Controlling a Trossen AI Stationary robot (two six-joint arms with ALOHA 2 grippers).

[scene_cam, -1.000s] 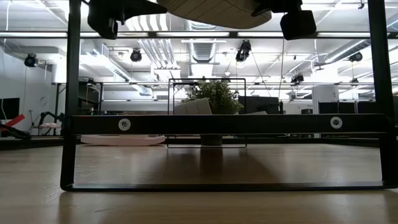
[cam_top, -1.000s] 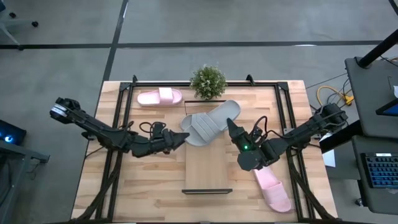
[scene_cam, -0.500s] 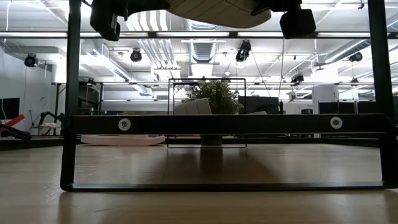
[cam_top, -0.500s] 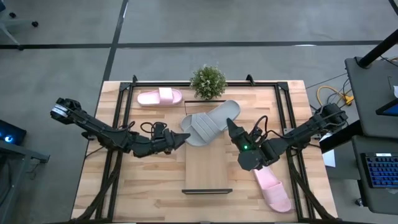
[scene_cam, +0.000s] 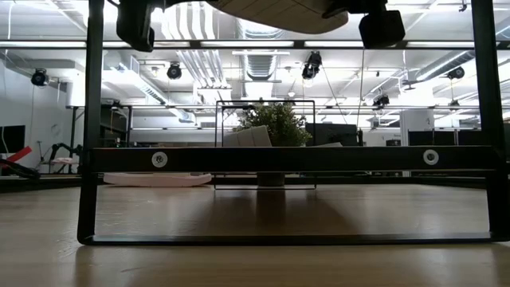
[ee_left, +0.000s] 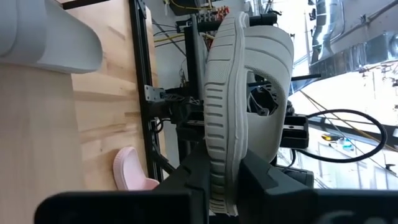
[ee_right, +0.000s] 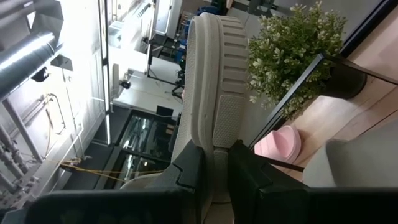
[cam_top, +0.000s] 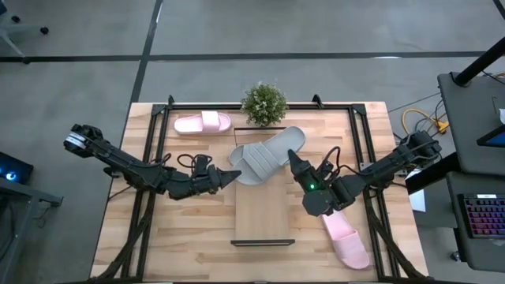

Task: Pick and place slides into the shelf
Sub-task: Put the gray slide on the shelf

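A grey slide [cam_top: 272, 150] hangs high over the far end of the shelf [cam_top: 262, 213], a light-wood board in the table's middle. The low view shows its underside [scene_cam: 271, 9]. My left gripper [cam_top: 233, 174] is shut on its left end and my right gripper [cam_top: 292, 158] on its right end. A second grey slide [ee_left: 43, 31] lies sole down on the board below. One pink slide [cam_top: 203, 123] lies at the far left, another [cam_top: 346, 241] at the near right beside my right arm. My left gripper pinches the sole's rim at the strap end [ee_left: 222, 168] between its two fingers, one on the footbed side and one on the underside. It comes in about level from the table's left. The slide is lifted clear, strap up. My right gripper pinches the ribbed rim of the sole at the end away from the strap [ee_right: 214, 140], one finger on each face. The fingers slant in from the table's near right. This end is also clear of the shelf.
A small potted plant [cam_top: 263, 103] stands at the far edge, just beyond the shelf. Black rails [cam_top: 158, 158] run along the table's left and right sides. The shelf's black wire frame [scene_cam: 287, 159] crosses the low view. Bare board lies toward the near end [cam_top: 262, 225].
My left gripper's fingers have drawn together onto the strap end of the lifted grey slide. The slide stays high over the shelf in my right gripper's hold.
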